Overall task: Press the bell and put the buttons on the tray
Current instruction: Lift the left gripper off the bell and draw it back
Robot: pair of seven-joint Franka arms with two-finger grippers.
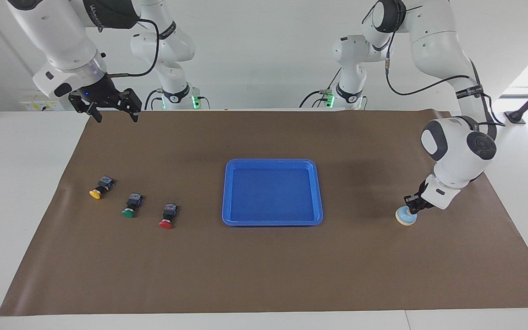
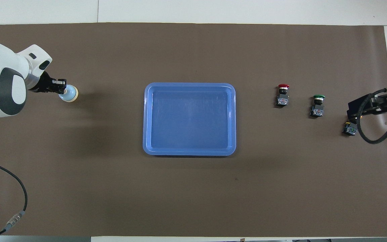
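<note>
facing view: the left arm bends down from its high elbow at the left arm's end of the table, wrist upright, and its left gripper is clenched with nothing in it, its tip pressed on top of the bell. the bell sits on the brown mat, well apart from the tray. the right arm waits, raised over the mat's corner nearest the robots at its own end, the right gripper released, jaws spread wide and pointing down. the tray lies mid-table, and its inside is bare blue. three buttons lie on their sides in a slanted row between the tray and the right arm's end: red button nearest the tray, then green button, then yellow button, each a step nearer the robots.

overhead view: the left gripper comes in from the view's edge, its dark tip covering the bell's knob. the tray holds nothing. the red button and green button show whole; the yellow button is partly hidden under the right gripper, which hangs above it.
</note>
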